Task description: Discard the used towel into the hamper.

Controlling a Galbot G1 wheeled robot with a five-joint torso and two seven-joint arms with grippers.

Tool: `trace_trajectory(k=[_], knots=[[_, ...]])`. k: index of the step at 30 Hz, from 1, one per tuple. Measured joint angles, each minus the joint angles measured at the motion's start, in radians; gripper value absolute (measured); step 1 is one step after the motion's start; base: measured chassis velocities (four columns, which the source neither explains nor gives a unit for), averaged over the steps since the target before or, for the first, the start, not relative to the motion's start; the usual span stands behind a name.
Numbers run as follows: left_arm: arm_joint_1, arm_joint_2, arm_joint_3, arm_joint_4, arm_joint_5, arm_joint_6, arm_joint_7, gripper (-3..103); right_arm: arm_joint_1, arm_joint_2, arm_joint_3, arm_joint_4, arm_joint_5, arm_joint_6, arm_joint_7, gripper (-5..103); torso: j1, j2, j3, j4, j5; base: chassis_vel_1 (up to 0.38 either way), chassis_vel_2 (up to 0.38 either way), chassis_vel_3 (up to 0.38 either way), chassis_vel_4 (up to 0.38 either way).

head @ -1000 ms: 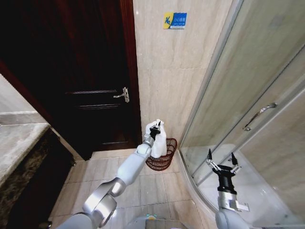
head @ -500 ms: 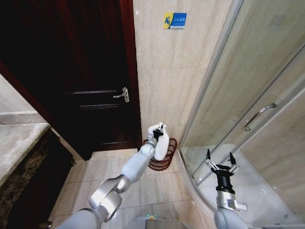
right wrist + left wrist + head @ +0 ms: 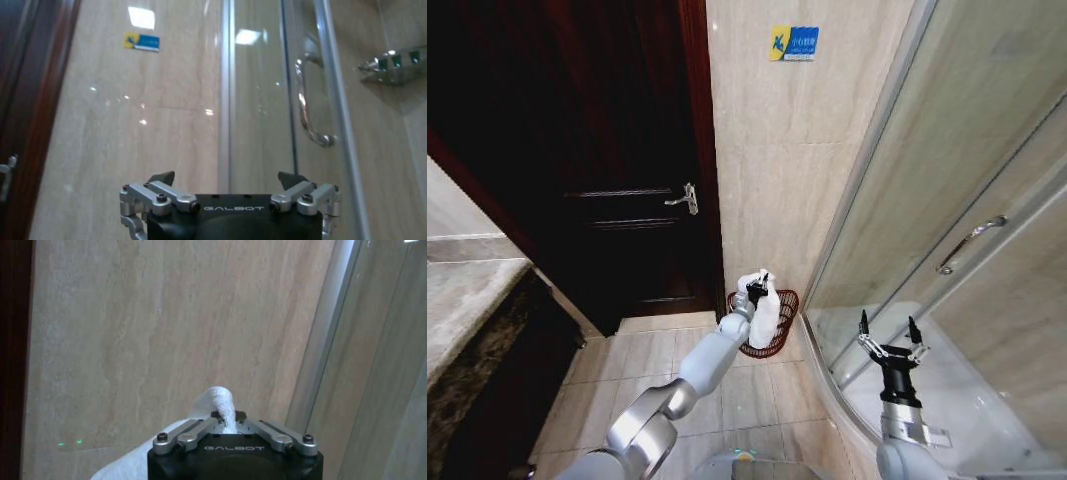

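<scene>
- One white towel [image 3: 763, 312] hangs from the left gripper [image 3: 757, 286], its top bunched between the closed fingers and its lower part drooping into the open top of the hamper [image 3: 780, 338].
- From the left wrist view, the left gripper [image 3: 225, 416] has its fingers pinched together on a peak of the towel [image 3: 217, 400], which sticks up past the fingertips while more cloth spreads under the gripper body.
- The hamper, a dark red-brown wire basket, stands on the tiled floor [image 3: 677, 355] against the beige wall [image 3: 777, 170], in the corner between the dark wooden door [image 3: 597, 160] and the glass shower enclosure [image 3: 947, 200].
- The left arm reaches forward from the lower left, stretched nearly straight, with its gripper just above the hamper's far rim.
- The right gripper [image 3: 887, 338] is raised near the shower's curved edge, well apart from the hamper, fingers pointing up and spread wide with nothing between them.
- In the right wrist view, the right gripper [image 3: 229, 179] shows the same wide gap, facing the wall and the shower door handle [image 3: 310, 105].
</scene>
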Motion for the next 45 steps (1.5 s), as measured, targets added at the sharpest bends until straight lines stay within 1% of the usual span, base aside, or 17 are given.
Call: trace_trajectory(k=[1,2,4,5,6,8,9,18,23,25,26,29,30,33,35,38,45], knots=[[0.001,0.002,-0.001,-0.002,0.001,0.000,0.000,3,0.000,0.000,0.000,0.003,0.005,0.006,-0.017,100,0.000,0.000,0.000,0.0000,0.0000,0.000,0.000,0.000,0.000],[0.001,0.002,-0.001,-0.002,0.001,0.000,0.000,3,0.000,0.000,0.000,0.003,0.005,0.006,-0.017,100,0.000,0.000,0.000,0.0000,0.0000,0.000,0.000,0.000,0.000],[0.002,0.006,-0.001,-0.005,0.001,-0.001,-0.001,3,-0.002,-0.001,0.000,0.004,0.033,0.030,-0.089,100,0.000,0.000,0.000,0.0000,0.0000,-0.037,0.042,0.036,-0.056],[0.003,0.007,-0.002,-0.006,0.002,-0.001,-0.001,3,-0.006,-0.001,0.000,0.004,0.063,0.041,-0.153,100,0.000,0.000,0.000,0.0000,0.0000,-0.069,0.051,0.095,-0.076],[0.003,0.007,-0.002,-0.006,0.002,-0.001,-0.001,3,-0.006,-0.001,0.000,0.004,0.063,0.041,-0.153,100,0.000,0.000,0.000,0.0000,0.0000,-0.069,0.051,0.095,-0.076],[0.006,0.011,-0.003,-0.007,0.003,-0.002,-0.001,3,-0.024,0.002,-0.012,0.012,0.104,0.049,-0.244,100,0.000,0.000,0.000,0.0000,0.0000,-0.105,0.127,0.103,-0.121],[0.008,0.012,-0.004,-0.007,0.004,-0.002,-0.002,3,-0.030,0.006,-0.016,0.015,0.108,0.049,-0.260,100,0.000,0.000,0.000,0.0000,0.0001,-0.131,0.140,0.133,-0.124],[0.012,0.022,-0.003,-0.010,0.013,-0.003,-0.002,3,-0.089,0.023,-0.034,0.050,0.107,0.011,-0.281,100,0.001,0.000,0.000,0.0000,-0.0002,-0.110,0.126,0.109,-0.109],[0.008,0.032,0.019,-0.007,0.005,0.004,0.001,3,-0.111,0.039,-0.048,0.066,0.104,-0.006,-0.294,100,0.000,0.000,0.000,0.0001,0.0000,0.000,0.000,0.000,0.000],[0.001,0.038,0.042,-0.003,-0.024,0.038,0.000,3,-0.112,0.045,-0.052,0.066,0.097,-0.012,-0.293,100,0.000,0.000,0.000,-0.0001,0.0000,0.000,0.000,0.000,0.000],[0.001,0.038,0.042,-0.003,-0.024,0.038,0.000,3,-0.112,0.045,-0.052,0.066,0.097,-0.012,-0.293,100,0.000,0.000,0.000,-0.0001,0.0000,0.000,0.000,0.000,0.000],[-0.009,0.048,0.087,0.005,-0.070,0.104,-0.011,3,-0.114,0.047,-0.054,0.066,0.094,-0.018,-0.293,100,0.000,0.000,0.000,0.0000,0.0000,0.000,0.000,0.000,0.000],[-0.009,0.048,0.087,0.005,-0.070,0.104,-0.011,3,-0.114,0.047,-0.054,0.066,0.094,-0.018,-0.293,100,0.000,0.000,0.000,0.0000,0.0000,0.000,0.000,0.000,0.000],[-0.014,0.045,0.100,0.009,-0.084,0.132,-0.019,3,-0.113,0.045,-0.054,0.062,0.095,-0.017,-0.283,100,0.000,0.000,0.000,0.0000,0.0000,0.000,0.000,0.000,0.000],[-0.016,0.043,0.101,0.012,-0.083,0.128,-0.017,3,-0.109,0.044,-0.054,0.059,0.096,-0.014,-0.281,100,0.000,0.000,0.000,0.0000,0.0000,0.000,0.000,0.000,0.000],[-0.032,0.038,0.090,0.013,-0.051,0.095,-0.010,3,-0.097,0.038,-0.055,0.056,0.099,-0.012,-0.281,100,0.000,0.000,0.000,0.0000,0.0000,0.000,0.000,0.000,0.000],[-0.050,0.041,0.112,0.003,-0.042,0.094,-0.013,3,-0.080,0.039,-0.065,0.049,0.093,-0.022,-0.295,100,0.000,0.000,0.000,0.0000,0.0001,0.000,0.000,0.000,0.000]])
